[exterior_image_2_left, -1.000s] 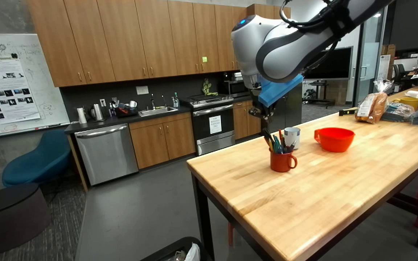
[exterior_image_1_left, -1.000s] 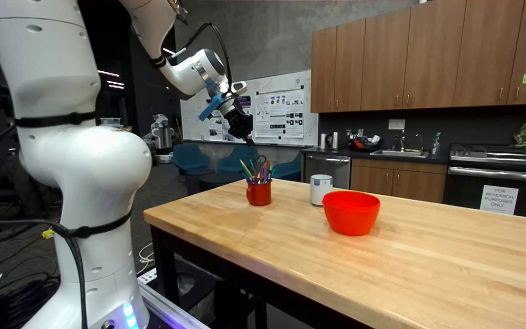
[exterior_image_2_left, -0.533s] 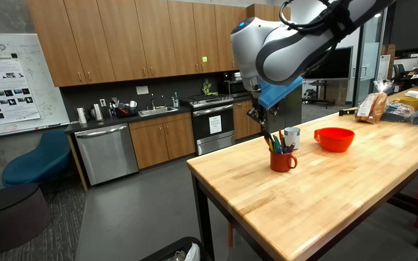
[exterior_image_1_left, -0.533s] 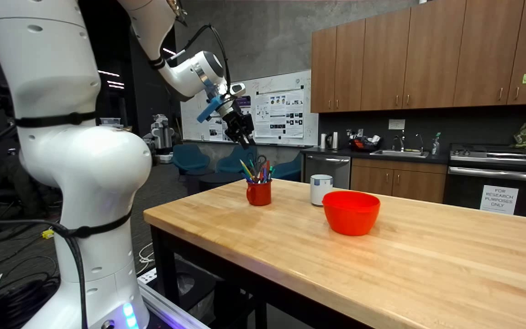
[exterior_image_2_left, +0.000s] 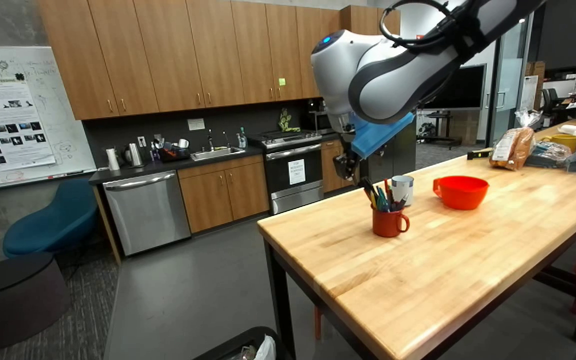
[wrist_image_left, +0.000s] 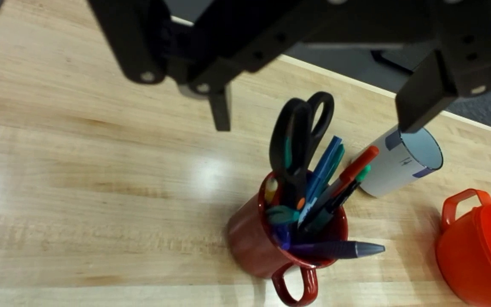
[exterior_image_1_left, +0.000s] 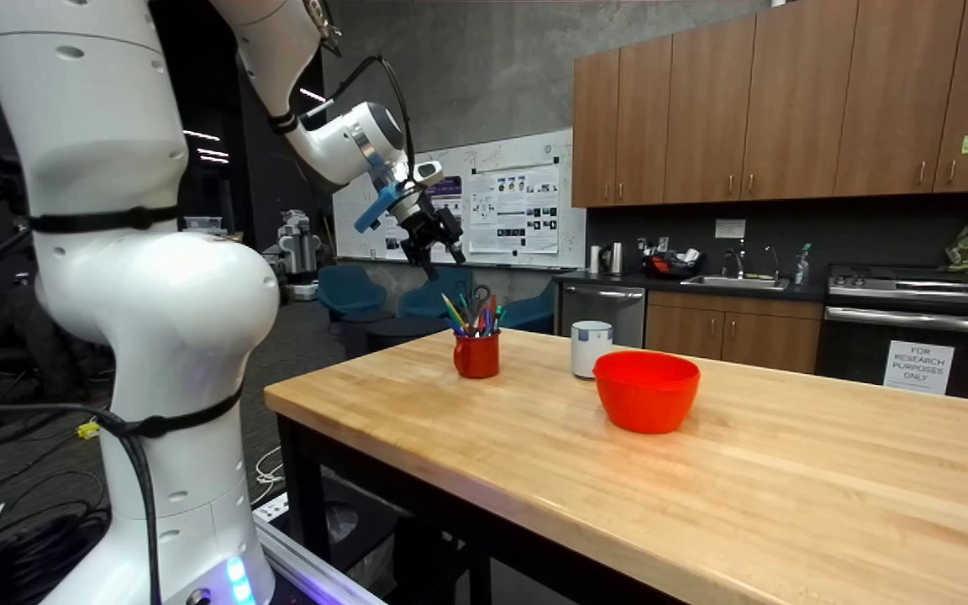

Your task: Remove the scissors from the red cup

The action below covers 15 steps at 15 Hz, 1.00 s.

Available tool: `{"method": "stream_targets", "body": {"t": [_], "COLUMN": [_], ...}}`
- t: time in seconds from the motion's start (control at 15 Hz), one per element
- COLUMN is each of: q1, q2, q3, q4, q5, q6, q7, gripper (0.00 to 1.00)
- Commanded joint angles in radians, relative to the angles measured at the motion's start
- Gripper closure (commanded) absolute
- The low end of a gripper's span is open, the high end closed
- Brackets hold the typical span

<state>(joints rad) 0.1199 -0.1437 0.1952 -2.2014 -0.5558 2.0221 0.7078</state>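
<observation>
Wrist view: pale glare on tabletop; fingers dark, blurred.

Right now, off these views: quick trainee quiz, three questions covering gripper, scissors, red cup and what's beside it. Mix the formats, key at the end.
1. True or false: the gripper is open and holds nothing.
2. Multiple choice: the scissors stand in the red cup with their handles
A) pointing down
B) pointing up
C) fully hidden
3. Fill in: left to right in both exterior views stand the red cup, the ____, then the red bowl.

Key: 1 true; 2 B; 3 white mug.
</observation>
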Motion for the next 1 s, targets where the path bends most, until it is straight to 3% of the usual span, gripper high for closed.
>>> {"method": "stream_targets", "body": {"t": [0.0,0.47,0.53,0.6,0.93], "q1": [-0.001,0.001,0.002,0.002,0.004], "q2": [0.021,0.072,0.077,0.08,0.086], "q3": [0.012,0.004,0.002,0.0,-0.009], "q4": [0.005,0.02,0.024,0.027,0.031], "q5": [-0.012,-0.086,-0.096,-0.102,-0.112], "q6": [-0.006,-0.017,-0.019,-0.021,-0.027], "q7": [0.055,0.152,0.161,0.168,0.181], "gripper": [0.0,0.0,0.1,0.26,0.63]}}
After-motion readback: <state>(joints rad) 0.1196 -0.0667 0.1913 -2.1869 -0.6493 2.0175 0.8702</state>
